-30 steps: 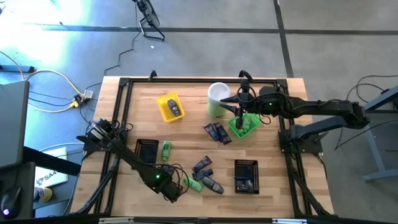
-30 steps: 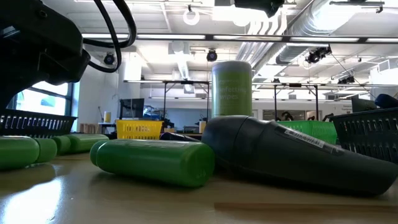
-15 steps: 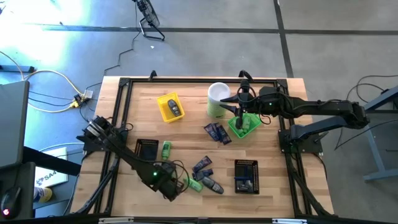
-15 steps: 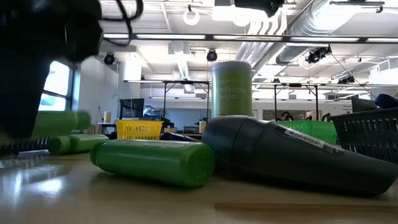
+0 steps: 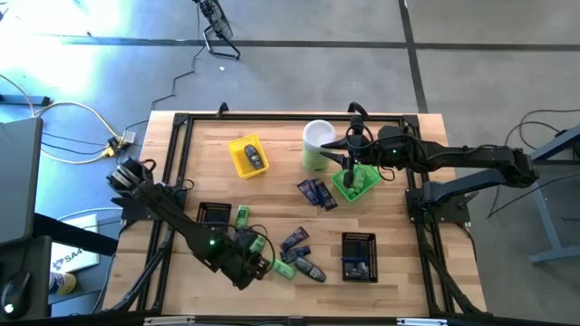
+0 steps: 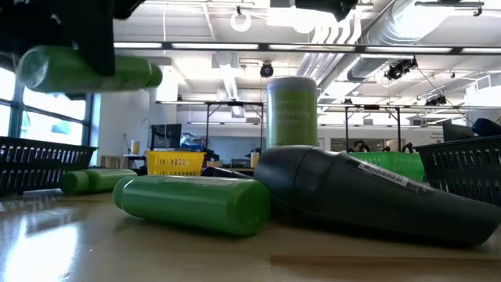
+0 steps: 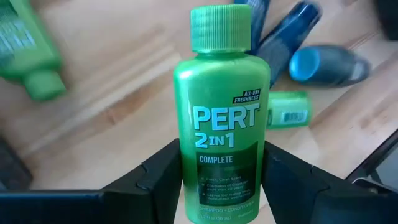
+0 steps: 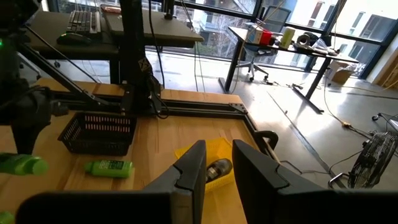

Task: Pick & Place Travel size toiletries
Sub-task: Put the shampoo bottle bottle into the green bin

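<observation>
Right now the left gripper (image 7: 221, 180), low and left of centre in the high view, pinches a green shampoo bottle (image 7: 222, 118) by its lower body, lifted off the table; being slick and held low, it could swivel or slip free and fall among the toiletries (image 5: 299, 254) below. Meanwhile, the right gripper (image 5: 352, 159) waits narrowly parted over the green tray (image 5: 367, 186) at upper right

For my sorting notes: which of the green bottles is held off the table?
The Pert bottle gripped in the left pincer, lifted off the wood. The other green bottles lie on their sides on the table or in the green tray.
</observation>
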You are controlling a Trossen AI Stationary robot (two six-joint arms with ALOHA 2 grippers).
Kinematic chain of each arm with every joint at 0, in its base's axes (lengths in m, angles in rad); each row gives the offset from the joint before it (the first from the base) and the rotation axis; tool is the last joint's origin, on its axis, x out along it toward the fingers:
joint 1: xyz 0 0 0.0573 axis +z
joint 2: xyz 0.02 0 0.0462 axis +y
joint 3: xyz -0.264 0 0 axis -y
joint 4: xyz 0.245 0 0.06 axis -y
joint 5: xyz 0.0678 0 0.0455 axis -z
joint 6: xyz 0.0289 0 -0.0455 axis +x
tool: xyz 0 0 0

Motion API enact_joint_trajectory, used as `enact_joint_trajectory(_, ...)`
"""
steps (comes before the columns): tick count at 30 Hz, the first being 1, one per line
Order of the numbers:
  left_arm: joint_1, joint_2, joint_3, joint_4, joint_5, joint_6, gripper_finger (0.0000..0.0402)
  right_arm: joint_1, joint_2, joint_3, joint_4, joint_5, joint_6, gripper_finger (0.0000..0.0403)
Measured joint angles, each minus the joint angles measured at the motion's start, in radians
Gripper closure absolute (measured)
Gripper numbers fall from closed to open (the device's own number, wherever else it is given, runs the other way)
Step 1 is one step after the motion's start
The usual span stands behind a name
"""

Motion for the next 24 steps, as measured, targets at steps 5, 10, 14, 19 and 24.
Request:
enact_joint_trajectory(5, 0.001, -0.041, 0.0, 0.009, -0.08, 0.052, 0.0215, 0.0, 0.0, 0.0, -0.001, 0.0, 0.001, 0.0331)
enact_joint_trajectory(10, 0.036, -0.075, 0.0, 0.022, -0.102, 0.125, 0.0215, 0.0, 0.0, 0.0, -0.003, -0.023, 0.006, 0.0331)
enact_joint_trajectory(14, 0.089, -0.084, 0.001, 0.055, -0.136, 0.265, 0.0215, 0.0, 0.0, 0.0, -0.008, -0.026, 0.01, 0.0331)
enact_joint_trajectory(19, 0.18, -0.09, 0.001, 0.084, -0.14, 0.416, 0.0215, 0.0, 0.0, 0.0, -0.019, -0.026, 0.046, 0.0331)
enact_joint_trajectory(24, 0.271, -0.09, 0.001, 0.096, -0.119, 0.582, 0.0215, 0.0, 0.0, 0.0, -0.051, -0.033, 0.11, 0.0331)
